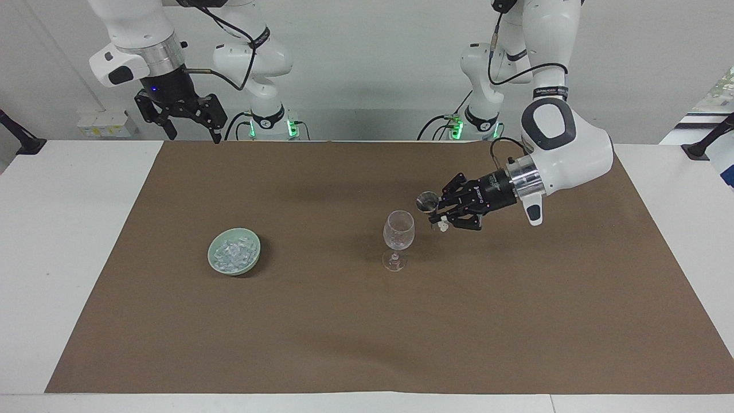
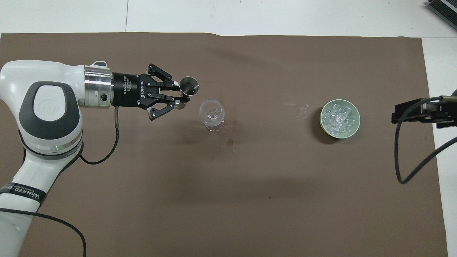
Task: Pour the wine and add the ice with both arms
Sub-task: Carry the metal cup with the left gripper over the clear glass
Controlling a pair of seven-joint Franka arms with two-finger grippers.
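The description follows the overhead view from its left edge to its right, and clock directions refer to that view.

The left arm [image 2: 46, 117] enters from 7 o'clock, bends at the elbow, and extends its forearm level toward 3 o'clock. The left gripper [image 2: 180, 97] points sideways toward 3 o'clock, raised above the brown mat [image 2: 228, 200]. Its fingertips are clamped on the narrow waist of a metal jigger [image 2: 188, 86]. The jigger's long axis is tilted off vertical, with the open mouth leaning toward the 12 o'clock side and its lower cone showing below the fingertips at 6 o'clock. In the facing view the jigger [image 1: 426, 202] hangs above the mat, just beside the rim of the wine glass [image 1: 398, 229], without touching it.

The wine glass [image 2: 212, 113] stands upright on the mat, between 4 and 5 o'clock from the jigger, with its stem axis vertical.

At 3 o'clock from the glass, well apart from it, a pale green bowl [image 2: 353, 127] sits on the mat. The ice [image 2: 338, 117] lies in it as a heap of small clear chunks.

The right arm [image 1: 137, 40] waits. The right gripper [image 1: 192, 135] hangs over the mat's right edge, pointing down, with its fingers spread wide apart and nothing between them.
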